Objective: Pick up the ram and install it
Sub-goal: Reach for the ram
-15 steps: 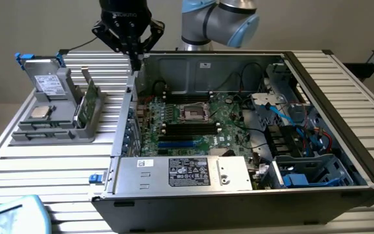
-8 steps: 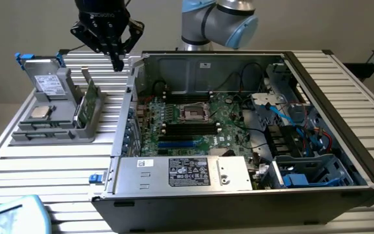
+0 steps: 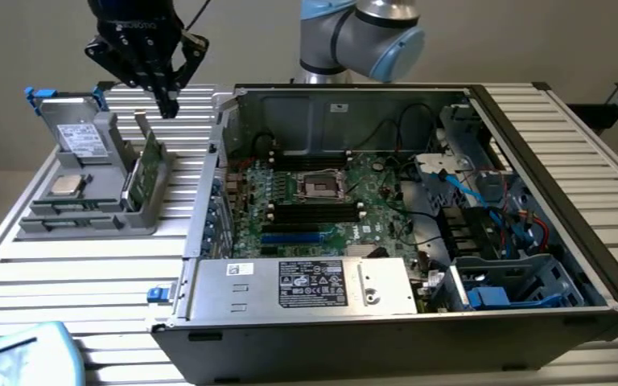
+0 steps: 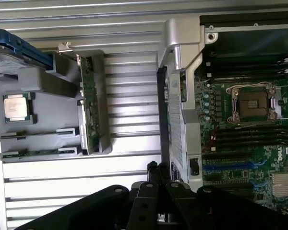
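Hovers above the gap between a grey holder [image 3: 84, 219] and the computer case on the slatted bench [image 3: 73, 281], jaws pressed together, pinching nothing. Holds the ram [image 3: 150, 165] upright on its long edge in a slot of that holder, top edge free, probably for a pinch from above. Shares the holder with a silver processor chip [image 3: 67, 185], well apart. Stands just beside the open computer case [image 3: 320, 112], black motherboard slots [image 3: 309, 213] facing up, seemingly vacant to receive it.

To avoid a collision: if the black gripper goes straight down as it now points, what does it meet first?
Probably the ribbed metal table, between the grey plastic holder and the open computer case; the green expansion card stands close beside, depth unclear.
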Action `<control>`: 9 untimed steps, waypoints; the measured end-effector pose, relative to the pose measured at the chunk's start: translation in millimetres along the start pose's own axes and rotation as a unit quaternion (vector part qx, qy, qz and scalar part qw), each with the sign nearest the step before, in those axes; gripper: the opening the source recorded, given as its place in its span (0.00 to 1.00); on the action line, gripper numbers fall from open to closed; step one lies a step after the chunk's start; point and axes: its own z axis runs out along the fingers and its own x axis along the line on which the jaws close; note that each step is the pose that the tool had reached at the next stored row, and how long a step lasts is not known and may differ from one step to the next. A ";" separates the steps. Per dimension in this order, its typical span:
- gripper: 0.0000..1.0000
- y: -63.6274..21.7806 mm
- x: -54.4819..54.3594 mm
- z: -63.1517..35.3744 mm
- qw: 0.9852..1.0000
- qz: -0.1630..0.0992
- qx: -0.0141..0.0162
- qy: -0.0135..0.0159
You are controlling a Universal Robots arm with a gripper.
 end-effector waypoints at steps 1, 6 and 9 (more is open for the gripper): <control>0.11 -0.4 4.5 -0.1 1.000 0.000 0.000 0.000; 0.11 -2.7 27.1 -0.6 1.000 0.000 -0.001 0.002; 0.11 -4.2 40.9 -0.9 1.000 0.000 -0.002 0.003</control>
